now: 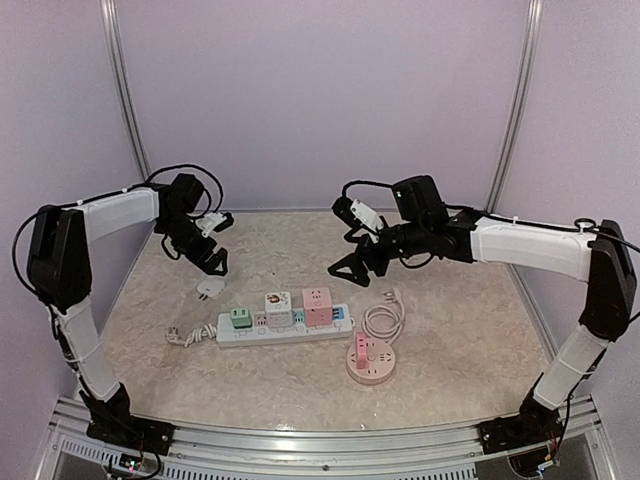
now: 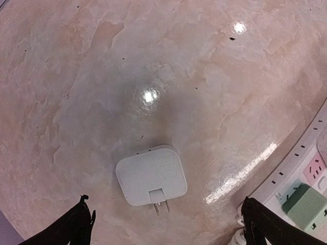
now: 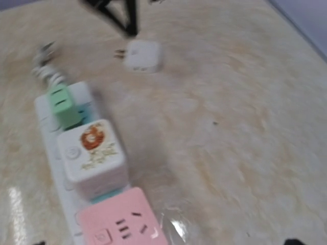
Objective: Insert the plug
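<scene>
The white plug (image 1: 210,290) lies flat on the table, and in the left wrist view the plug (image 2: 150,176) has its two metal prongs (image 2: 161,206) pointing toward the camera. My left gripper (image 1: 211,263) hovers just behind and above it, open, its black fingertips (image 2: 82,220) standing wide on either side of the plug and touching nothing. The white power strip (image 1: 285,326) carries a green cube (image 1: 241,318), a white picture cube (image 1: 278,305) and a pink cube (image 1: 317,303). My right gripper (image 1: 355,270) hangs open and empty above the strip's right end.
A round pink socket (image 1: 371,358) with a coiled white cable (image 1: 385,320) sits right of the strip. The strip's cord (image 1: 185,335) trails off its left end. Pale walls and metal posts enclose the table.
</scene>
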